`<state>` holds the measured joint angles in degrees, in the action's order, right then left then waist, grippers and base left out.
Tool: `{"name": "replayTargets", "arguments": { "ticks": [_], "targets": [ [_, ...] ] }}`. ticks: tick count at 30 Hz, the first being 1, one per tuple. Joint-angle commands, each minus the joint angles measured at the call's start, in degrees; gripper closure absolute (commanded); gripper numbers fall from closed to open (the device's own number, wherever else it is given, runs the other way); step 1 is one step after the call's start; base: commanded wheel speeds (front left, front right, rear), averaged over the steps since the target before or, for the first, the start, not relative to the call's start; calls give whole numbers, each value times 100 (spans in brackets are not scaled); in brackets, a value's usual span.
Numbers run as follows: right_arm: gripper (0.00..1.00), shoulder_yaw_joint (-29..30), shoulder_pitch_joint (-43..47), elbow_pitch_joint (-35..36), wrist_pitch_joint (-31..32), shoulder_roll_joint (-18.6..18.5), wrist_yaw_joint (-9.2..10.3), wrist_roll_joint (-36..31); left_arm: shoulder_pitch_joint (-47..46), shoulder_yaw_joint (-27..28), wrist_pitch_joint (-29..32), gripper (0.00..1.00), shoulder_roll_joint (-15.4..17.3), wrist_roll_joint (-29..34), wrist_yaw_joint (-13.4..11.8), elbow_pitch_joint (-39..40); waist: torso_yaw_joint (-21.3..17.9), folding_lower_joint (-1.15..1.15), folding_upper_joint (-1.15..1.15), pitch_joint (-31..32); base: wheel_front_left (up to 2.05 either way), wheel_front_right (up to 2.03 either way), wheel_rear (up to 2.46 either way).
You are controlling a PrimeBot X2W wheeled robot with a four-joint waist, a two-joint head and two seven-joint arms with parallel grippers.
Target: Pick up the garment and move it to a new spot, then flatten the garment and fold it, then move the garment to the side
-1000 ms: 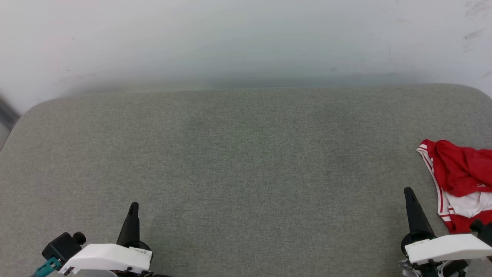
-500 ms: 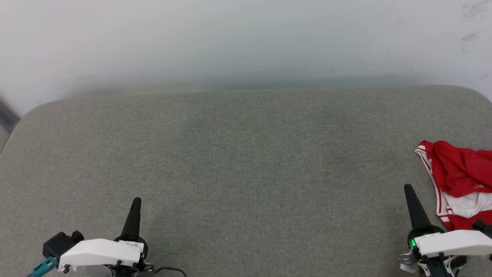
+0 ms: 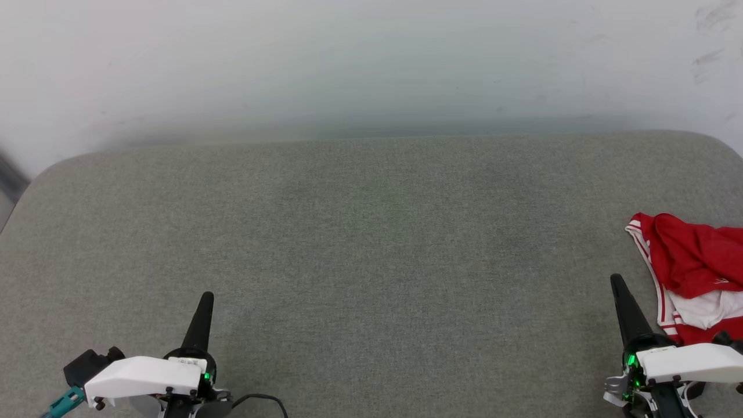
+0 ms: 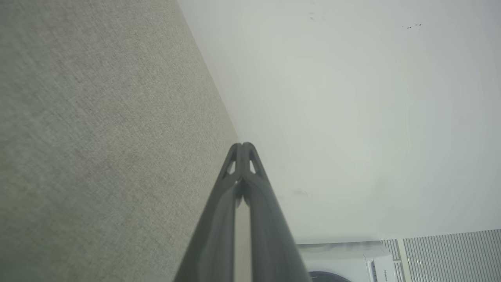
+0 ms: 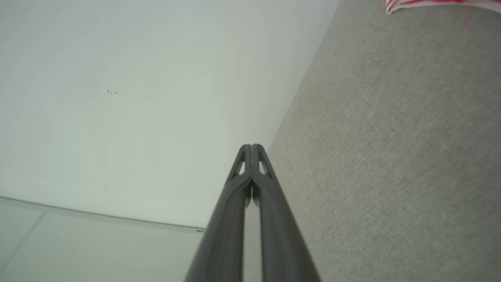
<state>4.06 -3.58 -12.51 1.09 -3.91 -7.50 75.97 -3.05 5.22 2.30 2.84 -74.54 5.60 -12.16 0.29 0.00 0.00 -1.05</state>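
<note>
Left pincer (image 3: 206,297) and right pincer (image 3: 615,280) pressed together over grey fabric surface (image 3: 371,244); garment (image 3: 691,261) bunched rightward; white wall (image 3: 348,64) behind.

Slightly farther forward than before, left tool (image 3: 206,297) and right tool (image 3: 615,280); green wrist lights (image 3: 631,361) newly visible.

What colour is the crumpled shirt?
The shirt is red with white parts and striped trim; head view shows it best.
</note>
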Motion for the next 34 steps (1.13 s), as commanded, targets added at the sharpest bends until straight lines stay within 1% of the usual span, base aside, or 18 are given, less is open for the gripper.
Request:
{"name": "replayTargets", "arguments": {
  "ticks": [1,34],
  "targets": [
    [100,17,-126,17,33,-23,1,115,-134,18,23,100,13,-115,47,16,-1,0,0,2,0,0,0],
    [100,136,-264,-140,433,22,2,1593,-331,136,408,100,10,-1635,194,-180,-26,0,0,77,0,0,0]
  ]
}}
